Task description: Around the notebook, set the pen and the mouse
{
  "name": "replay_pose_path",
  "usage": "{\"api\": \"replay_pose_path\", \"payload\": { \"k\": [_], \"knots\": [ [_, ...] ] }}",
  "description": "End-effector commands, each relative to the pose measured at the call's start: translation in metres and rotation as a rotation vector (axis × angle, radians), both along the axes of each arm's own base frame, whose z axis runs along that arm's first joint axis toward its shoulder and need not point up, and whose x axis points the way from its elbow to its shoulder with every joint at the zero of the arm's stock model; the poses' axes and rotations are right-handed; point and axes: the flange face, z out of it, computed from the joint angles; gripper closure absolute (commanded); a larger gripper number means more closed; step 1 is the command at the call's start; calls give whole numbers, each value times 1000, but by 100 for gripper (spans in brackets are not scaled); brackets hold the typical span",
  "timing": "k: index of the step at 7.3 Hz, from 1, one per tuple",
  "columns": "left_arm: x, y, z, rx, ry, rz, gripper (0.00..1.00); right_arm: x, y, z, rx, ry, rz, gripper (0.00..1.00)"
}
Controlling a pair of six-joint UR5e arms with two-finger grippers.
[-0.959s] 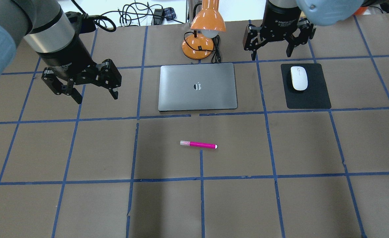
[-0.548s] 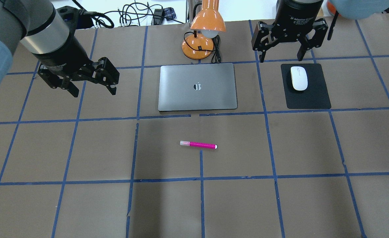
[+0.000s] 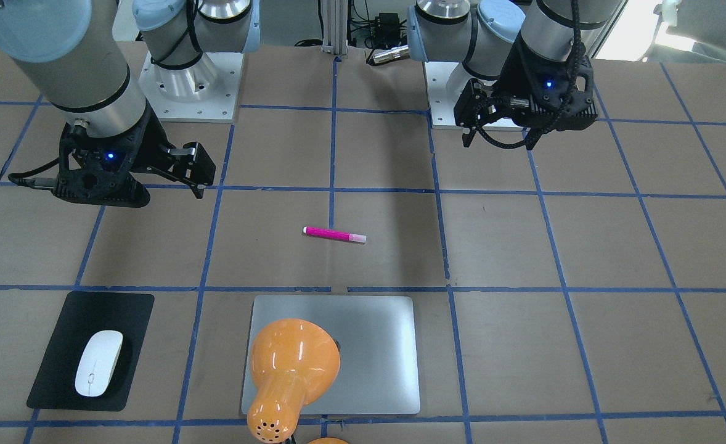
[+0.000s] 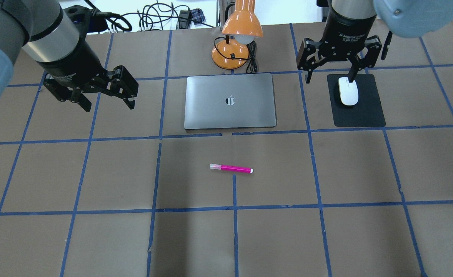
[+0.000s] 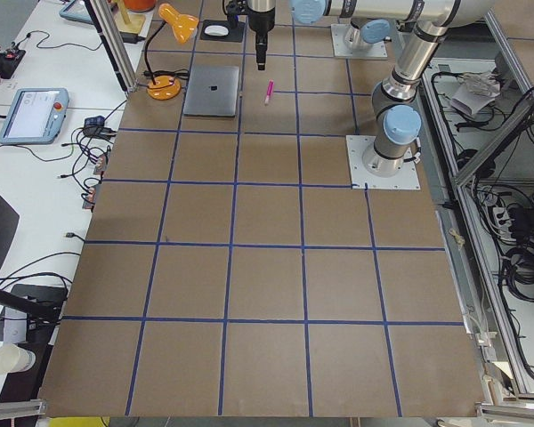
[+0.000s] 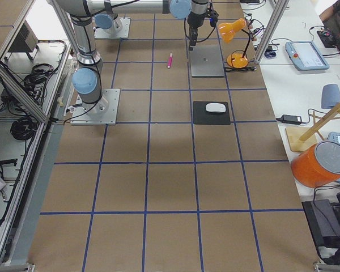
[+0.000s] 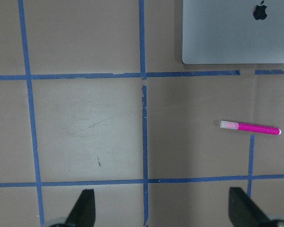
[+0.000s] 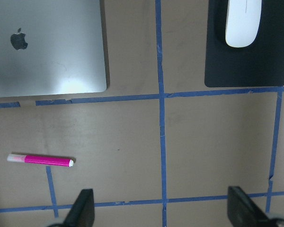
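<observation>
The magenta pen lies flat on the brown table in front of the notebook, a closed silver laptop. The white mouse rests on a black mat to the right of the notebook. My right gripper hangs open above the mat's far left corner, one fingertip overlapping the mouse's far end in the overhead view. My left gripper hovers open and empty left of the notebook. The left wrist view shows the pen ahead to the right. The right wrist view shows the mouse at the top.
An orange desk lamp with a black cord stands just behind the notebook and covers part of it in the front-facing view. Cables lie past the table's far edge. Blue tape lines grid the brown table.
My right gripper has come nearer, from behind the mat to over its far corner beside the mouse. My left gripper has barely moved. Pen, mouse and notebook have not moved.
</observation>
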Motion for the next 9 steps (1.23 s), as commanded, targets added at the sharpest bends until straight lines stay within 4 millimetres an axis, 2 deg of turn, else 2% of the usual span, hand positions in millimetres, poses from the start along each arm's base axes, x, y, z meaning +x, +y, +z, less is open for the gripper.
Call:
{"api": "replay_pose_path", "payload": {
  "k": [1,3,5,6,7,8,9],
  "knots": [
    [0,0,0,0,0,1,0,-15,6,-29,54,11,-22,0],
    [0,0,0,0,0,1,0,-20,-5,-28,-31,18,-13,0],
    [1,0,0,0,0,2,0,-31,-4,-31,-12,23,-18,0],
    [1,0,0,0,0,2,0,-31,-5,-15,-58,17,-13,0],
    [1,0,1,-2,0,2,0,-28,-4,-24,-41,5,-11,0],
    [1,0,1,-3,0,1,0,-28,-15,-20,-64,4,-9,0],
    [1,0,1,-2,0,2,0,-28,-23,-30,-47,6,-9,0]
  ]
}}
